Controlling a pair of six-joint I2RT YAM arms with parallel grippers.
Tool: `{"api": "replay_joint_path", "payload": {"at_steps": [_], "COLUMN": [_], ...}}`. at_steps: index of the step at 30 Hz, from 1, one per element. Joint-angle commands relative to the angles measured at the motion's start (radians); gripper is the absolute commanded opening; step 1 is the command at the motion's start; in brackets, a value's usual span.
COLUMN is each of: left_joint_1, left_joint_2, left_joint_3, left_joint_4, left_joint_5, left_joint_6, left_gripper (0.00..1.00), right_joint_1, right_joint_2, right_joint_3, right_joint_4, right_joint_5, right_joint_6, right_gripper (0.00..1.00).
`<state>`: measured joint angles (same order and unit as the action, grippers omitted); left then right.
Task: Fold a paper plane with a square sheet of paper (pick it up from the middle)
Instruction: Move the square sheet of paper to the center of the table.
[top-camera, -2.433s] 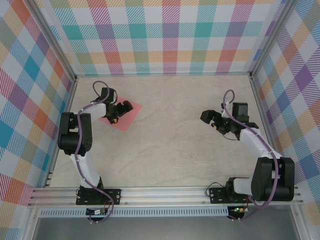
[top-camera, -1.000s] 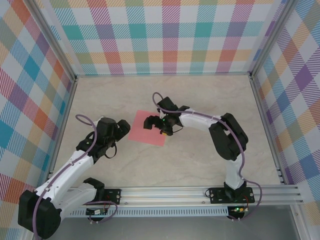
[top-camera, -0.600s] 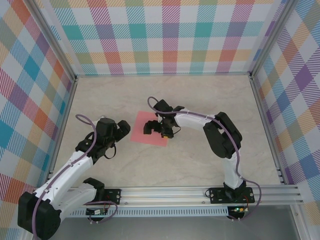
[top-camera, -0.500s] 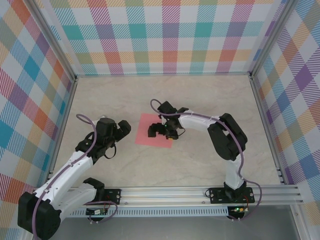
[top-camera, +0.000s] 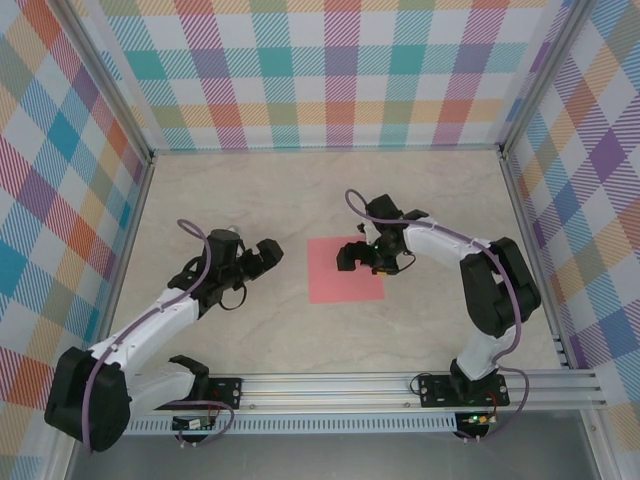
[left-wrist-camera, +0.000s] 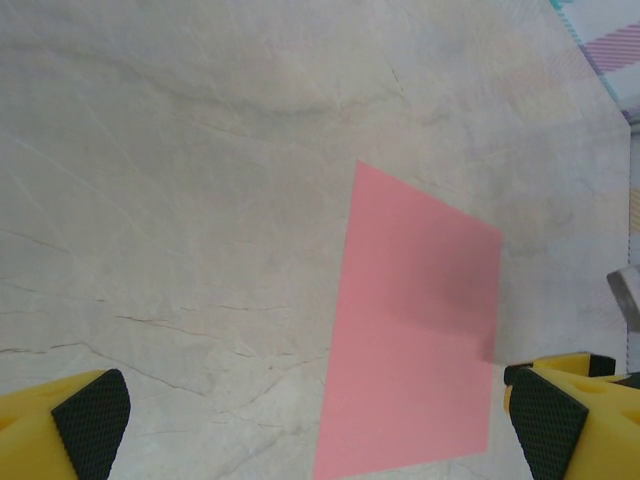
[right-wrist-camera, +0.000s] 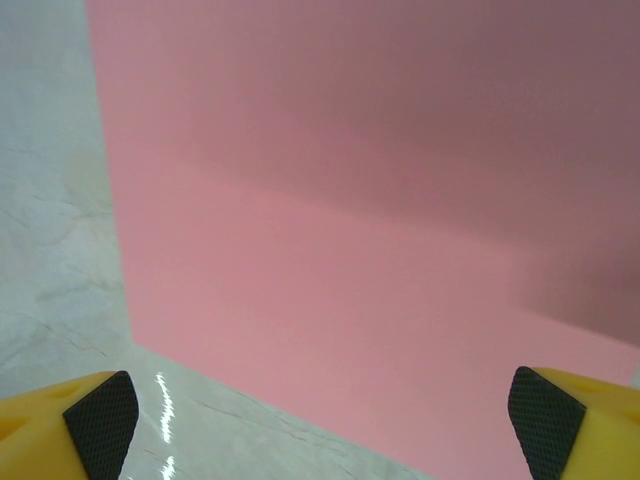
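While your right gripper (top-camera: 350, 254) hangs over the far half of the square sheet of paper (top-camera: 338, 282), jaws spread wide and holding nothing, your left gripper (top-camera: 262, 257) sits near the sheet's left edge, equally wide and empty. You have one sheet, flat and pink, mid-table (top-camera: 300, 200).

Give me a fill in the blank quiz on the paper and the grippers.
The square sheet of paper lies ___ on the table. Its colour is ___. The right gripper is over the sheet with jaws ___. In the top view, the left gripper is to the sheet's ___.
Missing: flat; pink; open; left.
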<state>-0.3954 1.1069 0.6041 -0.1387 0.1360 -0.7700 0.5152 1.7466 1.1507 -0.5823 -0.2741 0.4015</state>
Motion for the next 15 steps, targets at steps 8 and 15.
{"api": "replay_joint_path", "payload": {"at_steps": [8, 15], "left_joint_1": [-0.086, -0.123], "left_joint_2": [0.151, 0.223], "left_joint_3": [0.062, 0.089], "left_joint_4": [0.068, 0.083], "left_joint_5": [0.072, 0.065], "left_joint_6": [-0.017, -0.02], "left_gripper": [1.0, 1.0], "right_joint_1": [0.005, 0.002], "right_joint_2": [0.167, 0.205], "right_joint_3": [0.163, 0.134], "right_joint_4": [0.027, -0.016], "right_joint_5": [0.076, 0.1], "right_joint_6": [0.122, 0.057], "right_gripper": [0.96, 0.96]}}
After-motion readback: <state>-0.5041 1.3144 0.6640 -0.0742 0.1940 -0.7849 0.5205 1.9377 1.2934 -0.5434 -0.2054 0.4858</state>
